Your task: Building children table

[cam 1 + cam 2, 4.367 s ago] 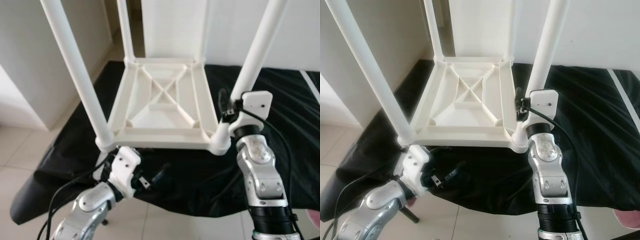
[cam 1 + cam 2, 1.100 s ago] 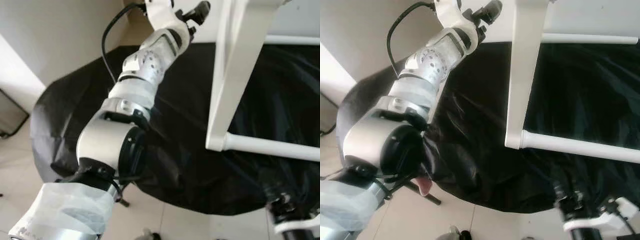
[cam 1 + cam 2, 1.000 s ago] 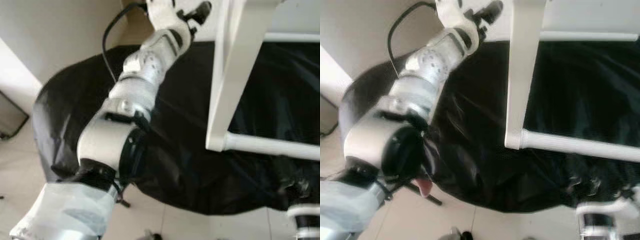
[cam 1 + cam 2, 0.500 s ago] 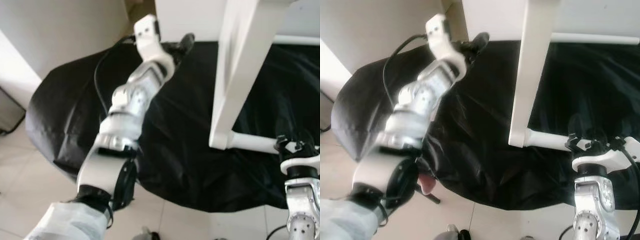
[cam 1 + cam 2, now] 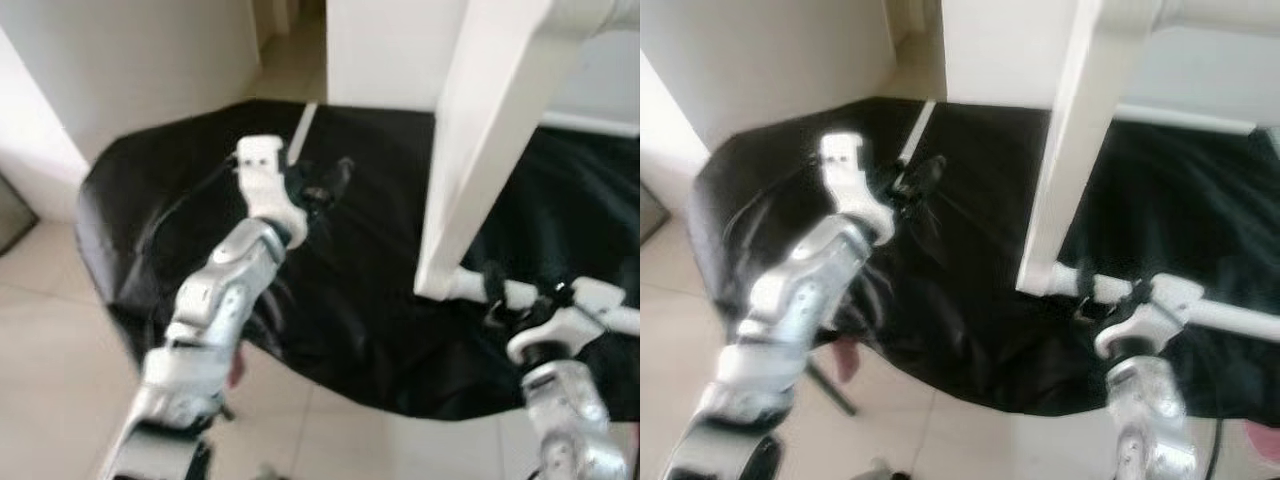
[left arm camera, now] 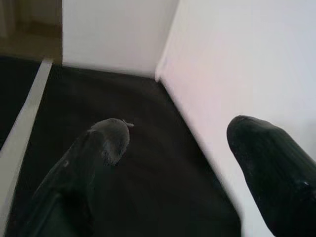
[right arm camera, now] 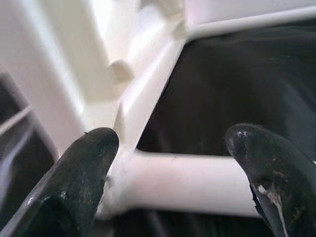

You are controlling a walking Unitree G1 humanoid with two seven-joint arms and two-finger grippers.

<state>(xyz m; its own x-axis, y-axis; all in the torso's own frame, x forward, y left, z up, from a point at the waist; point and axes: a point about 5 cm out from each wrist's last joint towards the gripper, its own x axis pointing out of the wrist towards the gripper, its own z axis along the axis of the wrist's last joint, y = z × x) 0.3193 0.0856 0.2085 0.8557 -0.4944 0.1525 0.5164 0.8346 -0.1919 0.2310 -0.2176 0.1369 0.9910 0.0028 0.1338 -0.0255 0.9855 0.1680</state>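
Black cloth [image 5: 370,300] covers a low surface across the middle of the scene, draping over its near edge; a pale strip [image 5: 302,122] runs across the cloth just left of centre. Pale tiled floor [image 5: 50,330] near and left, white walls [image 5: 140,60] behind, with a doorway gap at far centre.

White children table [image 5: 480,160] stands tipped on its side on the cloth, right of centre: a broad flat edge rises steeply toward the upper right, and one round leg [image 5: 1230,318] lies level along the cloth, running right from the lower corner.

Left arm reaches forward over the left part of the cloth; left tool [image 6: 177,136] hangs above the cloth, well apart from the table, fingers [image 6: 106,140] spread with nothing between them.

Right tool [image 7: 173,143] is near right at the table's lower corner, fingers spread along the level leg where it joins the frame; contact cannot be told. Head views blurred
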